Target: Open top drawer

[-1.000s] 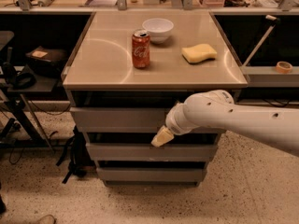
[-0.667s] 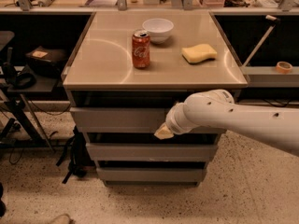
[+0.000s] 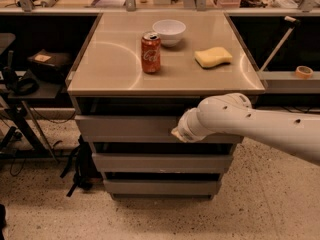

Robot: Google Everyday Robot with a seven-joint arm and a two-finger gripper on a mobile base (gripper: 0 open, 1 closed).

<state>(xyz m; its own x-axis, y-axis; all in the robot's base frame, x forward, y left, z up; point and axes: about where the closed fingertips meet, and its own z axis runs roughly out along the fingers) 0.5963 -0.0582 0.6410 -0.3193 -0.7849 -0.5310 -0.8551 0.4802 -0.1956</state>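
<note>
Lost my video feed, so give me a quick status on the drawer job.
Gripper at the top drawer front, right of centre. Drawer looks barely out, if at all. Red can, bowl, sponge on top; nothing blocking.

My gripper sits against the top drawer front, right of centre, below the bench. Can mid-bench, bowl behind it (near the back edge), sponge right.

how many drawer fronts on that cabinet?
3, stacked under the tabletop: the top drawer, with the tool against its front right of centre; the middle drawer; the bottom drawer by the floor. The arm partly covers the top one.
</note>
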